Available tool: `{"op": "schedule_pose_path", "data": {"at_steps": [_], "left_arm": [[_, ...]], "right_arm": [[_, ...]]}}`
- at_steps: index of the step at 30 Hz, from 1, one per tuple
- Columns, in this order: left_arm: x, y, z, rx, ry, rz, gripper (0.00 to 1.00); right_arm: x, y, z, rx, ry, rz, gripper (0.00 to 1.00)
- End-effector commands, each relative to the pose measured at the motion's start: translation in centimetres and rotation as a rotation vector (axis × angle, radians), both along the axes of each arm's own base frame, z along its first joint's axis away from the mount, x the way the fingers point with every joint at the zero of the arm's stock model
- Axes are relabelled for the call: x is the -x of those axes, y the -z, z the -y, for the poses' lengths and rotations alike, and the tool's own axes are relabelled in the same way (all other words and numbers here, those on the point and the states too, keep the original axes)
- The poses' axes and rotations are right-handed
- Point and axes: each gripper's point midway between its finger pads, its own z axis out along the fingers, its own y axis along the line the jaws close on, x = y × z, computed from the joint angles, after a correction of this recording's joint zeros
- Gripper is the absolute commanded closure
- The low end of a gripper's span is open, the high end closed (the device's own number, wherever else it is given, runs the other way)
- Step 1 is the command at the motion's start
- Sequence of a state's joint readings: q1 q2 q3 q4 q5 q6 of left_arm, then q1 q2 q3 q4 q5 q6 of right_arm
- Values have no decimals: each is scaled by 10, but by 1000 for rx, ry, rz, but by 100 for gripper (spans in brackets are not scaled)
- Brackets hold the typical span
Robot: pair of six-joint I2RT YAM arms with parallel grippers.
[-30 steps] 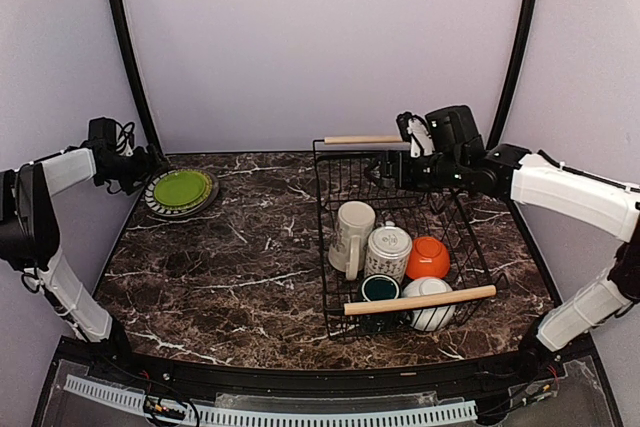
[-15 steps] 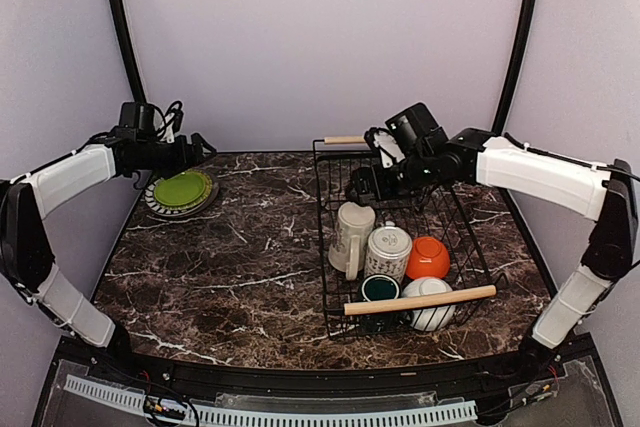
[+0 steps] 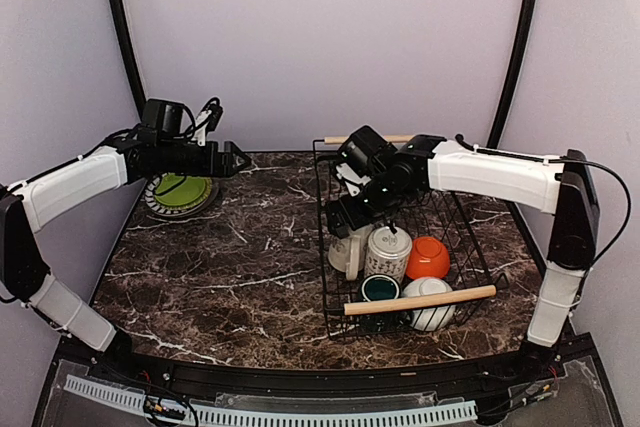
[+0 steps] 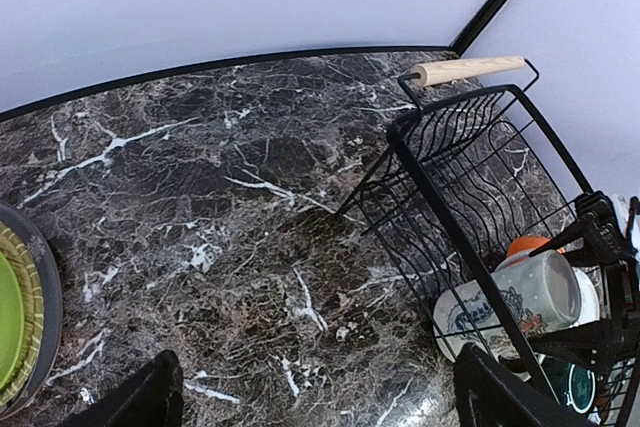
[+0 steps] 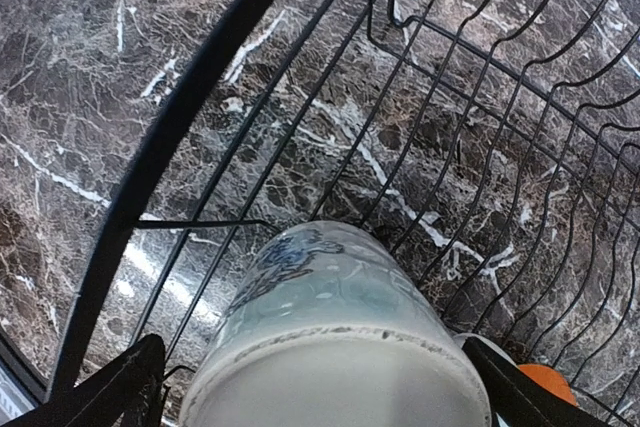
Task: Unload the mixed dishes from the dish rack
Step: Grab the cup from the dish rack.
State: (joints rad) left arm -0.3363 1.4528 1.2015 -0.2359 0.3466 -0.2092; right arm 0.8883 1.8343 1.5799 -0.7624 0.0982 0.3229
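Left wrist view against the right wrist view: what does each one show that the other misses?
Only the left wrist view shows the green plate at its left edge and the rack's wooden handle. Only the right wrist view looks out along the open right claw, a finger either side of the patterned mug. Both show that mug, the black wire rack and the marble table.

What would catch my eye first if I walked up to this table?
Probably the black wire dish rack on the right side of the dark marble table, only partly full, with a bright orange bowl standing out inside it. The right end effector hangs open over a pale mug in the rack. At the far left corner sits a lime-green plate.
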Motion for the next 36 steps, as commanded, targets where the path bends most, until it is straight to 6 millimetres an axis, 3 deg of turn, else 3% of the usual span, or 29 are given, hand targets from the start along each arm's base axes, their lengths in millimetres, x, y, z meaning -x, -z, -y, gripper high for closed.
{"op": "schedule_pose_path", "data": {"at_steps": [1, 11, 18, 29, 36], "left_arm": [[13, -17, 10, -14, 60, 61, 7], [31, -37, 25, 13, 143, 177, 7], [39, -49, 24, 29, 141, 260, 7], [35, -44, 21, 12, 116, 255, 7], [32, -37, 21, 1, 110, 229, 7]], "right_arm": [[-2, 2, 3, 48, 17, 16, 1], [-4, 16, 0, 63, 10, 5, 13], [-5, 17, 0, 59, 16, 17, 33], [-14, -18, -7, -32, 46, 94, 74], [-23, -42, -8, -81, 78, 152, 93]]}}
